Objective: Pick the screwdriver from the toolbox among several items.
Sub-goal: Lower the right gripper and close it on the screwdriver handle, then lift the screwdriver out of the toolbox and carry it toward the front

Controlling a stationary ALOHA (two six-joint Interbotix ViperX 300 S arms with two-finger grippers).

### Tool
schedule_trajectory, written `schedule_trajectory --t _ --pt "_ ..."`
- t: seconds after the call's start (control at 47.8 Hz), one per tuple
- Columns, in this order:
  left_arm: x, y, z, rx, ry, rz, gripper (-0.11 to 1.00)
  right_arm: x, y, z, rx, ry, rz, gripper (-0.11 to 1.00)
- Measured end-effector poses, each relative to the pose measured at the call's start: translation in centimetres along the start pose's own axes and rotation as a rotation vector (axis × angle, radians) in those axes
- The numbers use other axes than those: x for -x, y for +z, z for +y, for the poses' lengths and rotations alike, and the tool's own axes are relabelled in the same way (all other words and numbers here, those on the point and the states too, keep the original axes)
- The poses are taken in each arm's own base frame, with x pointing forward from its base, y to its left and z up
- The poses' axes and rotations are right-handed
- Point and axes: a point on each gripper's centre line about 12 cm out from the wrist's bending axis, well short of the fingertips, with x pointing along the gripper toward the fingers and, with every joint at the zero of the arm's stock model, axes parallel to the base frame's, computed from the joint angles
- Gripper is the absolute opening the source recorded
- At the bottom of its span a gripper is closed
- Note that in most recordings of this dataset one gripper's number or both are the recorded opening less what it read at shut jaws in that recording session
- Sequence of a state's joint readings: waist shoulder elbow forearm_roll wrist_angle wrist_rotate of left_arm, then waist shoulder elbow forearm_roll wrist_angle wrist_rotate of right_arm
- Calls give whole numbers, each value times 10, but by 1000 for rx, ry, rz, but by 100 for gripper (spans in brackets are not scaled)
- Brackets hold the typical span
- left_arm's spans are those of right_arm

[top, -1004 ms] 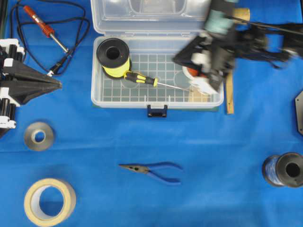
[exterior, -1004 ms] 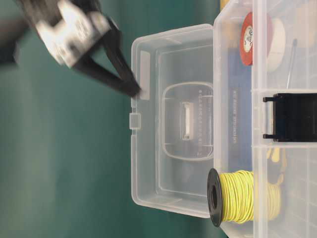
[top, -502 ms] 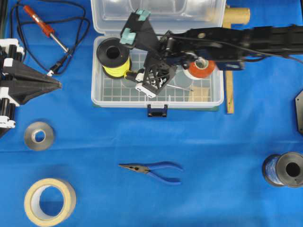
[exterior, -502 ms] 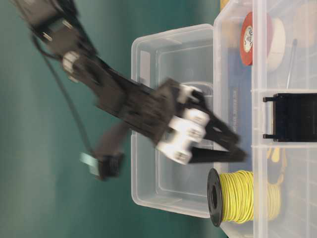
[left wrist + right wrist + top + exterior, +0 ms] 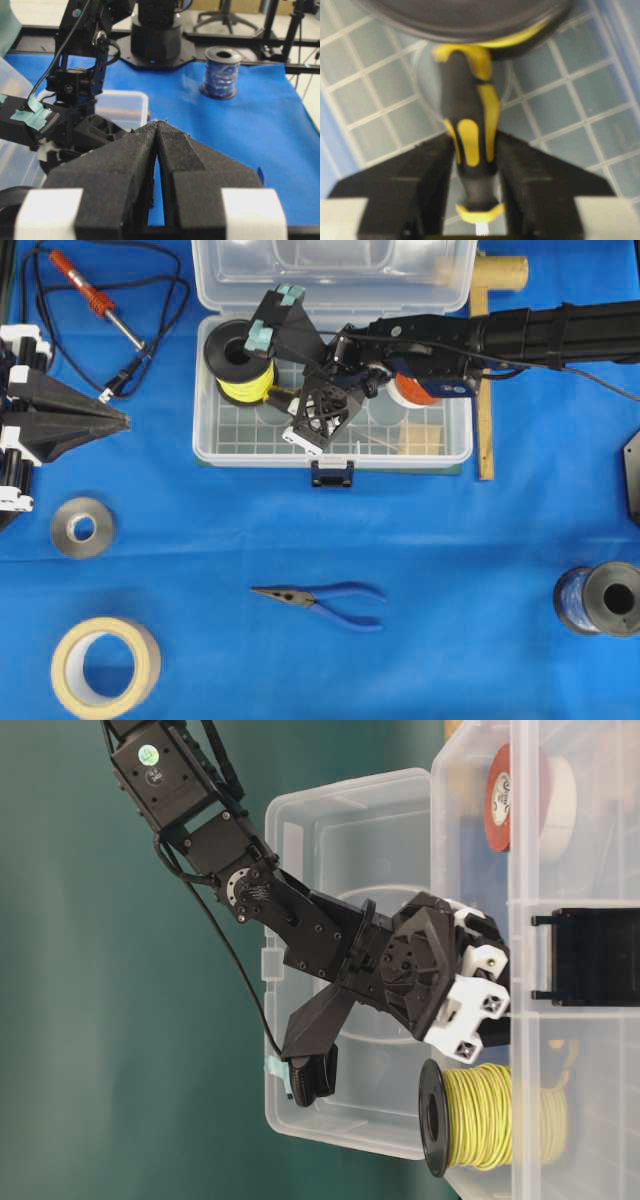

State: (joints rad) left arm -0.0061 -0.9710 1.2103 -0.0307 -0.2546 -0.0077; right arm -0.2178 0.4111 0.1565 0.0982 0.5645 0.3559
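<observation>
The clear toolbox stands open at the top centre, its lid folded back. In the right wrist view the screwdriver lies on the gridded floor, its yellow-and-black handle between the open fingers of my right gripper, its butt against the spool of yellow wire. From overhead, my right gripper reaches down into the box and covers most of the screwdriver. The red tape roll and tan block sit at the box's right end. My left gripper rests shut at the left edge, holding nothing.
On the blue cloth lie an orange soldering iron with a black cord, blue pliers, a grey tape roll, a masking tape roll and a blue wire spool. A wooden mallet lies right of the box.
My right gripper swung from the box's right end leftwards over the screwdriver, dropped into the box and opened around the handle. The left arm stayed still.
</observation>
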Motion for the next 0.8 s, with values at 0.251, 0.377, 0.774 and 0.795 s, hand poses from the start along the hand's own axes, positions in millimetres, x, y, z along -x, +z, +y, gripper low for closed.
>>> schedule_trajectory --t 0.251,0.377,0.774,0.795 --pt "2 2 0 0 -1 -11 0 30 7 2 12 0 -16 43" --pt "3 2 0 0 -1 -11 0 74 14 8 19 16 -46 43" --pt "4 4 2 0 8 -17 0 150 -17 72 83 103 -51 43" --pt "4 4 2 0 8 -16 0 149 -21 78 96 108 -49 43"
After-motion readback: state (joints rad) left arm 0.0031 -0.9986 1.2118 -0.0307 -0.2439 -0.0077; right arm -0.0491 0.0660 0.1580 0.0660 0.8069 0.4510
